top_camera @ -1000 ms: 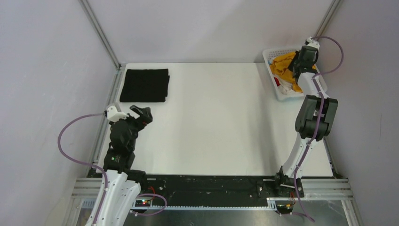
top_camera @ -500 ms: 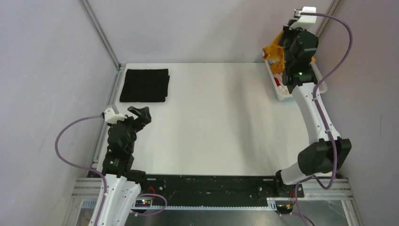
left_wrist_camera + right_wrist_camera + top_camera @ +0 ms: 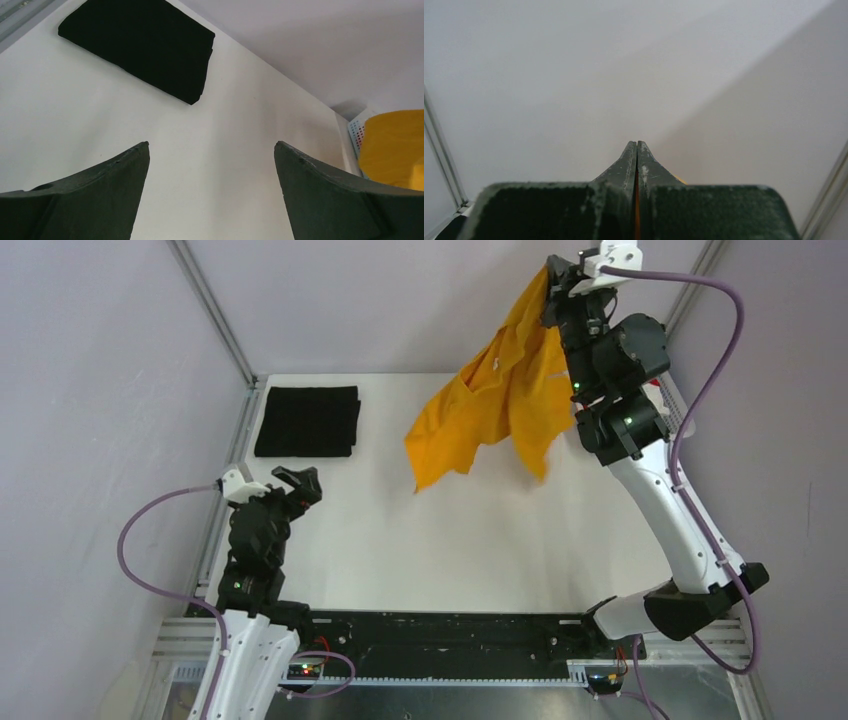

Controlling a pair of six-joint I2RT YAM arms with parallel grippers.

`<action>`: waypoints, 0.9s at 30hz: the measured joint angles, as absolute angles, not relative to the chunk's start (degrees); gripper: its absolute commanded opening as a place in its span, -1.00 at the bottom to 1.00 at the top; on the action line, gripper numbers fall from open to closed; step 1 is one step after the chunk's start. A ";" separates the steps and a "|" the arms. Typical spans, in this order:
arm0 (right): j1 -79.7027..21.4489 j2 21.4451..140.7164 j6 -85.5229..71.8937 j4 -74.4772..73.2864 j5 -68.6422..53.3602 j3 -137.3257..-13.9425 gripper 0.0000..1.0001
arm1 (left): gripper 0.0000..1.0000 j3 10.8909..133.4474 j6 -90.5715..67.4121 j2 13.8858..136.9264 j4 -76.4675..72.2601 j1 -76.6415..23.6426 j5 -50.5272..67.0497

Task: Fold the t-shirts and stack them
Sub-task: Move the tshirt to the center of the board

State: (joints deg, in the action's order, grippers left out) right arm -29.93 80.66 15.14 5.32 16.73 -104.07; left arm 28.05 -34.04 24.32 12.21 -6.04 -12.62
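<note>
No legible text, labels, brand marks, numbers or signs appear in any of the three views; all visible surfaces are plain and unmarked, with nothing readable on them.

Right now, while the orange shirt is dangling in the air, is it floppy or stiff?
Probably very floppy: the orange shirt hangs in loose folds from one pinched spot in the right end effector. It looks light too, since that small pinch lifts it. It will likely crumple when set down.
</note>
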 measured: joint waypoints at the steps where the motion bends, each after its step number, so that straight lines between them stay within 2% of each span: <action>1: -30.72 80.68 15.42 5.30 17.02 -104.07 -1.00 | 0.97 28.05 -34.04 24.47 12.23 -6.04 -12.34; 8: -37.12 85.62 16.40 3.03 17.30 -107.09 -1.00 | 0.97 28.05 -34.00 25.54 12.75 -6.04 -11.84; 11: -42.61 91.24 19.55 2.09 19.29 -114.10 -1.00 | 0.97 28.05 -33.98 25.76 13.08 -6.04 -11.84; 16: -51.24 93.54 26.74 4.40 23.70 -114.98 -1.00 | 0.97 28.05 -34.02 25.76 13.13 -6.04 -11.79; 22: -52.73 90.83 26.89 8.01 26.98 -106.52 -1.00 | 0.97 28.05 -34.06 25.78 13.26 -6.04 -11.16; 27: -51.83 83.68 20.29 8.82 27.53 -89.14 -1.00 | 0.97 28.05 -34.15 26.33 13.47 -6.04 -10.00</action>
State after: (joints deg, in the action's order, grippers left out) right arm -51.83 83.68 20.29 8.82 27.53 -89.14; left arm 28.05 -34.15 26.33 13.47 -6.04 -10.00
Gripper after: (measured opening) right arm 0.008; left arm 0.985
